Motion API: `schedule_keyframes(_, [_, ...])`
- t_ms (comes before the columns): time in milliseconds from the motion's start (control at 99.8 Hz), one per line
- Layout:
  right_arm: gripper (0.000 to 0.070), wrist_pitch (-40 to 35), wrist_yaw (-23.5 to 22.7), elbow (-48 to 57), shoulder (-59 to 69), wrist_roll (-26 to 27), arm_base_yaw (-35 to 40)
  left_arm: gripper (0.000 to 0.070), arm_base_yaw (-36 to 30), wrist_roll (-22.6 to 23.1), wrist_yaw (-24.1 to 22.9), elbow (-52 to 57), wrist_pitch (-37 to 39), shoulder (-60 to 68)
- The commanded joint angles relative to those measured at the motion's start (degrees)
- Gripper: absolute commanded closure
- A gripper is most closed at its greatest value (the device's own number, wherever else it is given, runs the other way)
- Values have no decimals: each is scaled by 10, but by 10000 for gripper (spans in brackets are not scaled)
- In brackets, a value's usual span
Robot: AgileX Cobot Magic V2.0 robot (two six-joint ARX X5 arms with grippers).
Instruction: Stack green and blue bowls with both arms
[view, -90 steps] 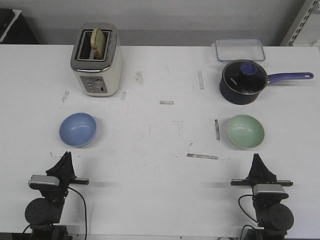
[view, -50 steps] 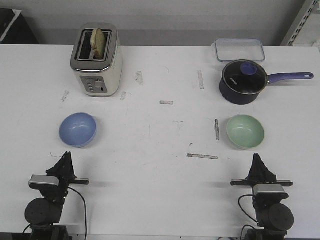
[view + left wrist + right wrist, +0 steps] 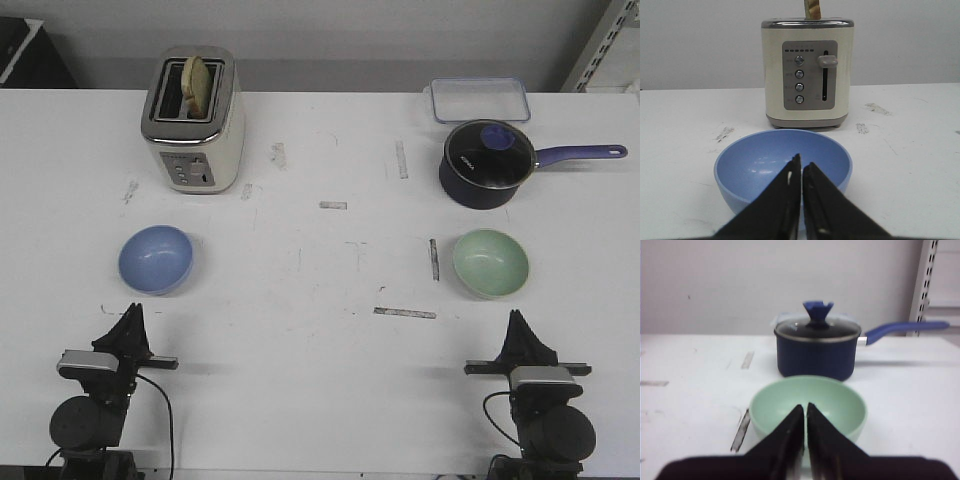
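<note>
The blue bowl (image 3: pixel 156 259) is a plain light periwinkle and the green bowl (image 3: pixel 490 263) a plain pale mint, both matte on a white worktop (image 3: pixel 320 330) marked with grey scuffs. The toaster (image 3: pixel 193 122) is cream with a silver top and grey panel. The saucepan (image 3: pixel 487 163) is dark navy with a lighter blue handle and knob, and both arms' grippers, left gripper (image 3: pixel 801 172) and right gripper (image 3: pixel 805 415), are black.

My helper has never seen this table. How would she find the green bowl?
Look on the white table for the dark saucepan with the long handle. The green bowl sits just in front of it, toward the robot. It is pale mint; the other bowl, far left, is blue.
</note>
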Motion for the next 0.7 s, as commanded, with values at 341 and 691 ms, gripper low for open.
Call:
schedule_keyframes(341, [694,-56,25,116,167,-3,0,698,0,1,-1,-12,9,-1])
schedule_keyframes(691, [694,-73,24,231,379,19,0,698,0,1,-1,-12,9,-1])
